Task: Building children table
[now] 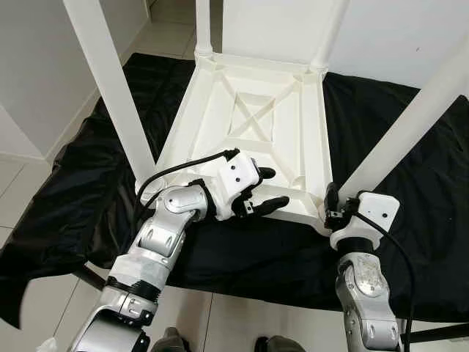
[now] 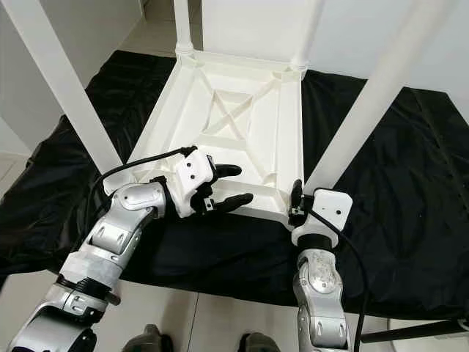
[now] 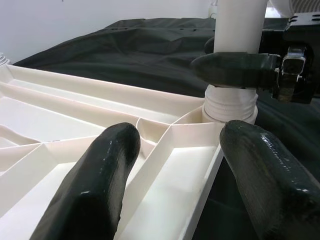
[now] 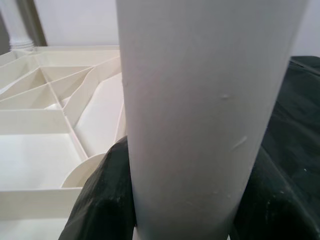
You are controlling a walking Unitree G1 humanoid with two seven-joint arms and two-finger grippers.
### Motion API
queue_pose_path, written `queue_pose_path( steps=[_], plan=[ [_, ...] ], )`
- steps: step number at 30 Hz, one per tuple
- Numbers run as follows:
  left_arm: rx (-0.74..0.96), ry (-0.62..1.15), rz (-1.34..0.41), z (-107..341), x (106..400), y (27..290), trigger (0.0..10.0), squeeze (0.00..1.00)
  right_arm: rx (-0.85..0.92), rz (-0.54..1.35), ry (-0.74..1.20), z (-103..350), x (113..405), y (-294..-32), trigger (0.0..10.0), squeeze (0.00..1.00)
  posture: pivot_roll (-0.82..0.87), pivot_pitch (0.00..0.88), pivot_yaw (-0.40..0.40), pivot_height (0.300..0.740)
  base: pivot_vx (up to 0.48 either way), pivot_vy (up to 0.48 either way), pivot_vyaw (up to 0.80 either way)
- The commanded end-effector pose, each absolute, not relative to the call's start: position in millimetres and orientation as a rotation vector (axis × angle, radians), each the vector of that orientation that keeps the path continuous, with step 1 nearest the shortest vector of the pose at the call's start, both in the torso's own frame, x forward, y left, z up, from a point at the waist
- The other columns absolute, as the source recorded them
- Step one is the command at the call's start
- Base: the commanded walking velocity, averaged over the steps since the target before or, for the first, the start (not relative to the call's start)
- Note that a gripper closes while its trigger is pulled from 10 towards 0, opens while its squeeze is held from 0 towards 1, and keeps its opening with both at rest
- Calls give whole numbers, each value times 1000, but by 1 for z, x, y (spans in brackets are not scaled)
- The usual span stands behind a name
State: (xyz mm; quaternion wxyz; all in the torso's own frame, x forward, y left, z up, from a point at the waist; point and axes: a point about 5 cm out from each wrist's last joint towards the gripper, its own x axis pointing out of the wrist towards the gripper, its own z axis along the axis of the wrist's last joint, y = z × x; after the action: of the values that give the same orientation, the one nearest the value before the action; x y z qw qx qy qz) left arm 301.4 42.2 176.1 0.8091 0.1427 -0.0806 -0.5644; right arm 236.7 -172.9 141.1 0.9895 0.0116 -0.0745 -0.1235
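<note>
A white plastic children's table (image 1: 253, 117) lies upside down on a black cloth, its four legs pointing up. My right gripper (image 1: 333, 205) is shut on the base of the near-right leg (image 1: 410, 125), just above its threaded socket (image 3: 230, 105). The right wrist view has that leg (image 4: 200, 110) pressed between the black fingers (image 4: 102, 200). My left gripper (image 1: 272, 188) is open at the table's near rim, left of that corner. One finger is over the ribbed underside and the other finger (image 3: 265, 170) is outside the rim.
The near-left leg (image 1: 110, 81) rises beside my left arm. Two far legs (image 1: 203, 26) stand at the back corners. The black cloth (image 1: 95, 169) spreads over a low surface, with pale tiled floor (image 1: 22, 183) on the left and white walls behind.
</note>
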Motion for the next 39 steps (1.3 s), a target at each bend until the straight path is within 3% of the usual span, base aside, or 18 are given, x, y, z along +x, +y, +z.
queue_pose_path(
  steps=[1, 2, 3, 4, 5, 14, 15, 29, 39],
  plan=[
    [309, -168, -1226, 173, 301, 39, 10000, 0, 38, -273, -23, 117, 233, -177, 10000, 0, 13, 78, 6, 740, 0, 0, 0],
    [310, -169, -1227, 173, 301, 39, 10000, 0, 46, -253, -14, 116, 232, -175, 10000, 0, 13, 78, 6, 740, 0, 0, 0],
    [311, -169, -1229, 173, 300, 39, 10000, 0, 49, -245, -14, 116, 232, -175, 10000, 831, 13, 77, 4, 740, 0, 0, 0],
    [311, -169, -1229, 173, 300, 39, 10000, 0, 49, -245, -14, 116, 232, -175, 10000, 831, 13, 77, 4, 740, 0, 0, 0],
    [312, -171, -1233, 173, 299, 38, 10000, 0, 48, -242, -22, 117, 231, -178, 10000, 1000, 14, 72, -1, 740, 0, 0, 0],
    [295, -194, -1270, 170, 286, 34, 10000, 0, -31, -163, -26, 121, 232, -191, 10000, 1000, 20, 56, -15, 740, 0, 0, 0],
    [293, -199, -1278, 169, 282, 35, 10000, 0, -48, -92, -27, 122, 232, -194, 10000, 0, 23, 50, -16, 740, 0, 0, 0],
    [251, -191, -1207, 167, 272, 43, 10000, 0, -139, 285, -39, 132, 238, -206, 10000, 0, 45, 31, -36, 740, 0, 0, 0],
    [188, -125, -1177, 163, 266, 46, 10000, 0, -173, 384, -42, 137, 248, -212, 10000, 0, 63, 39, -61, 740, 0, 0, 0]
  ],
)
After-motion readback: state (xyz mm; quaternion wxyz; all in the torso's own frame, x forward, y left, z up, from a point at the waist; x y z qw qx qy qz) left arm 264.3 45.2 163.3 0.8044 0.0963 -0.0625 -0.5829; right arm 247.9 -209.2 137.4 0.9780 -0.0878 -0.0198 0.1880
